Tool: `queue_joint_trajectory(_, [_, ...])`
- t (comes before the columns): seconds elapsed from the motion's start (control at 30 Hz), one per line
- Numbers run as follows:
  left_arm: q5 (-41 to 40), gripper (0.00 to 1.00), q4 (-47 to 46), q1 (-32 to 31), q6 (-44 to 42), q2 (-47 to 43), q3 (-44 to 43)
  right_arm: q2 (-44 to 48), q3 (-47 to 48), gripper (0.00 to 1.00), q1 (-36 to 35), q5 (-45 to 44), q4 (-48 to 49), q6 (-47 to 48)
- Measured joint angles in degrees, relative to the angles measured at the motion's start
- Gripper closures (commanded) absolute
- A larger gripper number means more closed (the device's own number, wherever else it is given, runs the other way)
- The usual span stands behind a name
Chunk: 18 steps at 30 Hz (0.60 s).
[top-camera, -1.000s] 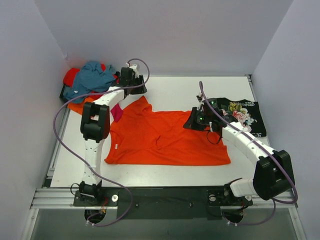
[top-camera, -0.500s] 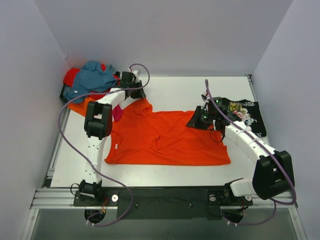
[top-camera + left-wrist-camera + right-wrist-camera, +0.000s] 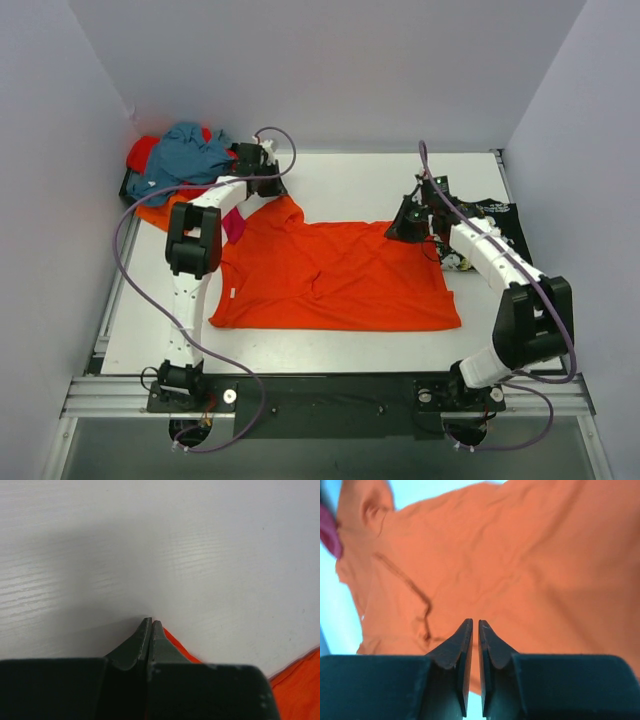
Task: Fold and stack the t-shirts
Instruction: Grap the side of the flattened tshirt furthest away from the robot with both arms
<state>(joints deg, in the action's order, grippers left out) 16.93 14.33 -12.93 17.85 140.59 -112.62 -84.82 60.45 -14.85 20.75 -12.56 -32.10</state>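
Orange t-shirt (image 3: 340,280): spread flat at mid-worktop (image 3: 340,180), unfolded.
Left pincer (image 3: 151,621): pressed shut at the shirt's far left sleeve, orange cloth at its tips.
Right pincer (image 3: 474,622): narrow slit, over the far right corner; no cloth in its grip.
Change: over the last second the right pincer has shifted back and rightward, the left only slightly; the shirt's outline is unaltered.
Assessment: far corners being secured, first fold not yet begun.

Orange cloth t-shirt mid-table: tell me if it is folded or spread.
Spread: the bright orange cloth t-shirt lies flat and wide on the white table, one sleeve out, no fold visible.
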Motion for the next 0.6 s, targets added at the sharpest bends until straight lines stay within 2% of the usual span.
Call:
queue_joint_trajectory(0.07, [-0.28,1.0,-1.22,0.02,-0.07,-0.87,1.44,-2.62,2.8,0.78,1.92,-2.71,-1.11,-0.28])
queue_joint_trajectory(0.33, [-4.33,1.0,-6.56,0.39,1.57,-9.99,9.92,-11.21,10.29,0.74,9.64,-12.39,-5.14,0.55])
queue_joint_trajectory(0.6, [-6.49,1.0,-11.96,2.08,3.19,-15.15,11.93,-20.5,20.7,0.72,11.21,-17.79,-9.9,2.27])
